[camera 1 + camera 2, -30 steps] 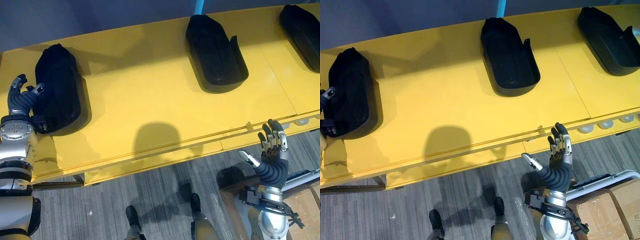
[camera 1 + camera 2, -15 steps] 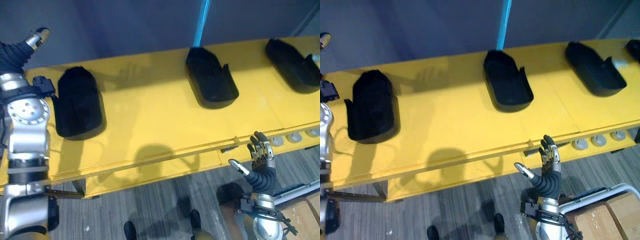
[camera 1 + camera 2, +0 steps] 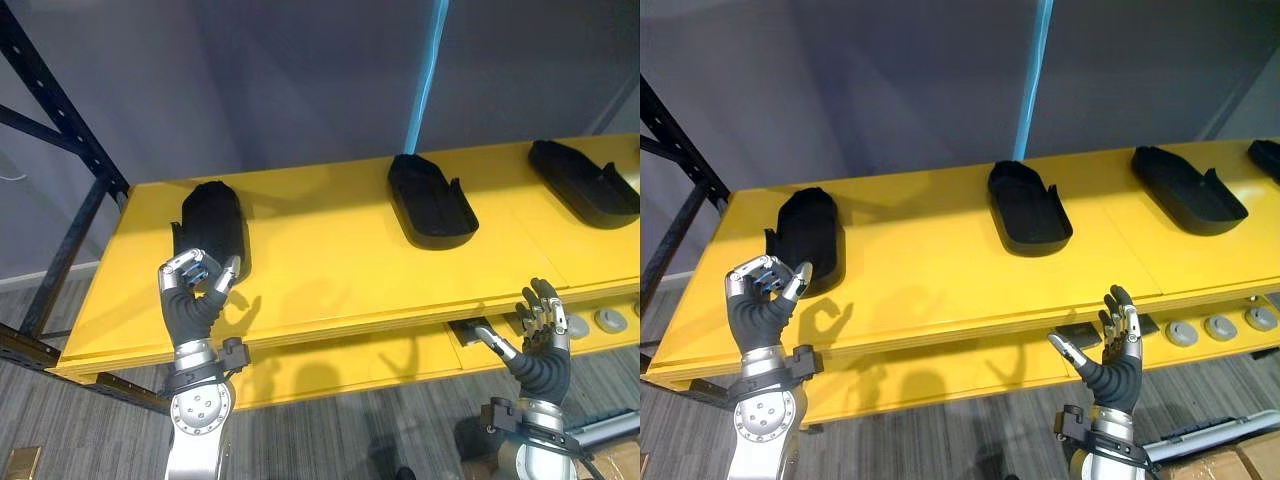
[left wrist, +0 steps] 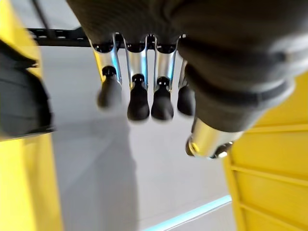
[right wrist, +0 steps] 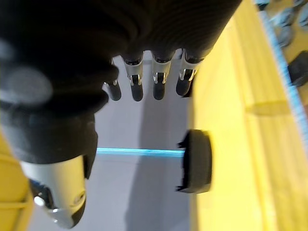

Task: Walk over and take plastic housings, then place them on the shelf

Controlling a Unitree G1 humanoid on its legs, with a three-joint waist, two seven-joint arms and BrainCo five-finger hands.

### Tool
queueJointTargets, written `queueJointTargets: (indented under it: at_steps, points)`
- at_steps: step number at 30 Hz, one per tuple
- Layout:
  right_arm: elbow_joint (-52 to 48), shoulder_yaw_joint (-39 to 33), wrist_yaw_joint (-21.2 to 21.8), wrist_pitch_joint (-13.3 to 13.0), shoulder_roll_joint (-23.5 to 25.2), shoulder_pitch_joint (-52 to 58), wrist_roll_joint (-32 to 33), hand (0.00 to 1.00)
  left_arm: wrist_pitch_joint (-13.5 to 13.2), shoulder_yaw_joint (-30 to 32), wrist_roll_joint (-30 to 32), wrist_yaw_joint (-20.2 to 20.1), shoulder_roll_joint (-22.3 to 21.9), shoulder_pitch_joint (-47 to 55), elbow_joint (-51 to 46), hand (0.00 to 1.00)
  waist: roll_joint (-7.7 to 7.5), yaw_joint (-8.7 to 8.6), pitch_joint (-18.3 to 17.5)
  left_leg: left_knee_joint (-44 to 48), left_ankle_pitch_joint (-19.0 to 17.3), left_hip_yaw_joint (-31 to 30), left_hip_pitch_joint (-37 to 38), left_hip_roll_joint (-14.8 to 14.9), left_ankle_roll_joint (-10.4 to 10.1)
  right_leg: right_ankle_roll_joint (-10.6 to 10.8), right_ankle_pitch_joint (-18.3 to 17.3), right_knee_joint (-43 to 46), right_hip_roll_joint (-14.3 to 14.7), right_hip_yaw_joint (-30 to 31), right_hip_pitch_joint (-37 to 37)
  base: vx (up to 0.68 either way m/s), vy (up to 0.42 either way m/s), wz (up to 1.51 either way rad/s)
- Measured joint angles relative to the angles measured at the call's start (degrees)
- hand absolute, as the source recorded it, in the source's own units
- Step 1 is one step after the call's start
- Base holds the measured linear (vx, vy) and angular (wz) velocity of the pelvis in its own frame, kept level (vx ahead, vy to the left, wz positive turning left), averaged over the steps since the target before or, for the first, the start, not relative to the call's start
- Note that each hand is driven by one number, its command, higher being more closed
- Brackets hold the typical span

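The left hand [image 3: 196, 284] is reaching for the left housing [image 3: 212, 228]. It now hangs over the shelf [image 3: 330, 265] at the housing's near end, fingers loosely curled on nothing. The right hand [image 3: 538, 335] stays low at the right, fingers straight and spread, empty. The whole view has pulled back and tipped up, so the camera moved, not the parts. The left housing lies on the shelf just past the left hand, apart from it. The middle housing [image 3: 430, 203] and right housing [image 3: 585, 183] lie farther along. The robot is probably about to grip the left housing.
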Motion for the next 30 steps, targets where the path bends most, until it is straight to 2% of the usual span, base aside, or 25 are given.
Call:
queueJointTargets:
  at_steps: [2,12,19,25,30]
  points:
    - [0.1,0.0,-0.5,0.0,-0.1,-0.3,0.0,0.00,0.0,0.0,-0.8,0.1,0.0,-0.5,1.0,1.00,0.10,0.49,2.6,0.0,0.1,0.0,-0.3,0.0,0.1,0.1,0.4,-0.4,0.0,0.1,-0.2,-0.04,0.022,-0.02]
    - [1.7,1.2,-2.9,0.2,-0.2,-2.4,-0.3,0.00,0.9,5.1,-3.6,3.4,0.9,-8.7,7.4,1.00,0.20,1.12,9.0,0.0,0.3,0.4,-2.9,-0.3,0.1,0.1,0.7,-0.4,-0.1,0.8,-3.1,0.02,0.026,-0.02]
    - [1.9,1.3,-3.1,0.3,-0.1,-2.4,-0.7,0.00,1.9,6.2,-4.6,4.0,2.8,-12.3,11.9,1.00,0.19,0.92,10.7,0.0,0.3,0.9,-3.1,-0.3,0.1,0.1,0.7,-0.4,-0.1,1.3,-3.6,0.01,0.017,-0.02]
    - [3.6,2.9,-3.1,0.3,0.0,-2.4,-0.7,0.00,2.6,7.5,-5.2,4.8,5.5,-15.1,16.0,1.00,0.14,0.41,10.8,0.0,0.3,1.6,-3.5,-0.3,0.1,0.1,0.7,-0.2,0.0,1.8,-4.6,-0.02,0.036,-0.05]
    - [4.2,3.4,-3.0,0.4,0.1,-2.2,-0.6,0.00,2.6,9.1,-5.8,5.7,6.1,-17.0,18.3,1.00,0.13,0.34,10.8,0.0,0.3,2.1,-3.4,-0.3,0.1,0.1,0.7,-0.2,0.0,2.6,-4.8,0.01,0.035,-0.05]
